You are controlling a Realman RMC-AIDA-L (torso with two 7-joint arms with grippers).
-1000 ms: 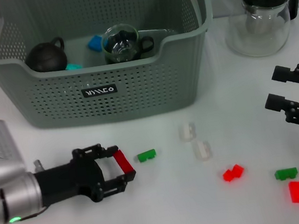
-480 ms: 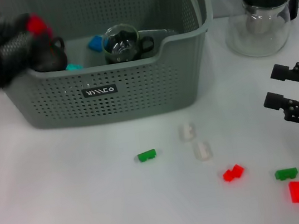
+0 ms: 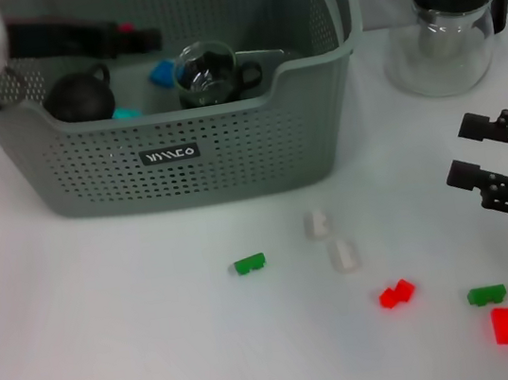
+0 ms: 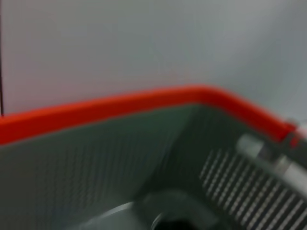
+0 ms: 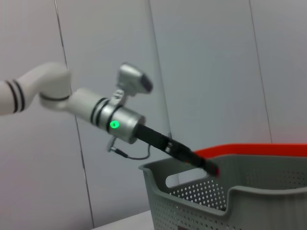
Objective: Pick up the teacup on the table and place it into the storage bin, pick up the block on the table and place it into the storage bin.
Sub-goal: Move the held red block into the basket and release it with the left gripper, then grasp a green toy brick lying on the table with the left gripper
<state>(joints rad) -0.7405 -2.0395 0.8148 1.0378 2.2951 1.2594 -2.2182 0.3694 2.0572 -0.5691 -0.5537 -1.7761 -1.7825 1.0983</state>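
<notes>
Grey-green plastic forms the storage bin point(image 3: 176, 116), and our left gripper point(image 3: 122, 40) reaches over its 10 o'clock corner with a red block point(image 3: 124, 27) apparently pinched at the tip; we judge the fingers pressed on it, though the hold is blurred. A glass teacup point(image 3: 208, 74) already sits inside. We judge the block-placing step in hand: next, release over the bin's floor, clear of the cup. Our right gripper point(image 3: 498, 158) waits spread at 3 o'clock. More blocks, including a green block point(image 3: 249, 264), lie at 6 o'clock.
</notes>
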